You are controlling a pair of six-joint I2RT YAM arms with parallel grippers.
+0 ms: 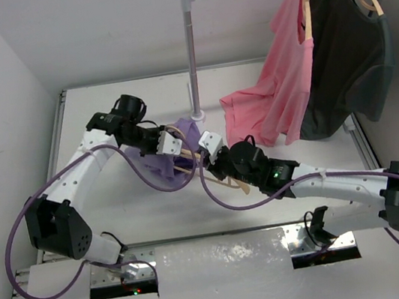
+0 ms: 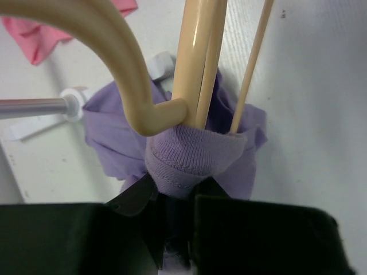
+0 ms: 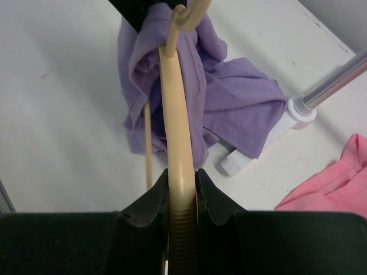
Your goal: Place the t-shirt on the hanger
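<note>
Noting risks first: we judge the lavender cloth t-shirt (image 1: 187,130), mostly heaped soft and wrinkled on the white table (image 1: 153,96) near the metal rack's foot (image 3: 301,109), may drag or snag there if lifted unevenly. The pale tan, glossy, thin-armed coat hanger (image 3: 176,126) is threaded only through the neck; it may twist out. Right gripper (image 3: 183,192) clenches its ridged arm end. Left gripper (image 2: 175,197) pinches the ribbed knit collar (image 2: 192,154), which may slip under tension, we think.
</note>
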